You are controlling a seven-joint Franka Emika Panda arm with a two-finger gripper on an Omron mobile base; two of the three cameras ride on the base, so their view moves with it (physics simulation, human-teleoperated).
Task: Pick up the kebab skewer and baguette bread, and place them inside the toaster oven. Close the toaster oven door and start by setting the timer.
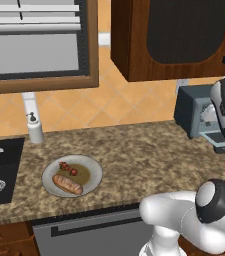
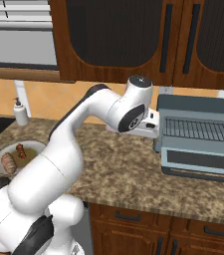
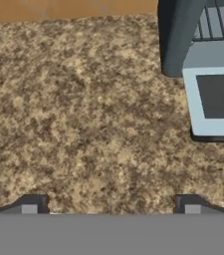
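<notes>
Plate: the round grey plate (image 1: 95, 172) sits on the speckled brown stone worktop (image 1: 134, 155), carrying the golden-brown baguette bread (image 1: 67, 184) and, just behind it, the red-chunked kebab skewer (image 1: 68, 169).
Oven: the grey-blue toaster oven (image 2: 198, 134) stands well apart, its glass-windowed toaster oven door (image 2: 199, 161) folded down flat, wire rack bare.
Gripper: the gripper (image 3: 111, 206) hovers over bare worktop beside the oven, fingers spread wide, holding nothing.

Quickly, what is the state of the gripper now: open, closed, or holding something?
Two-finger gripper: open, dark fingertips wide apart, holding nothing, above the speckled brown granite counter.
</notes>
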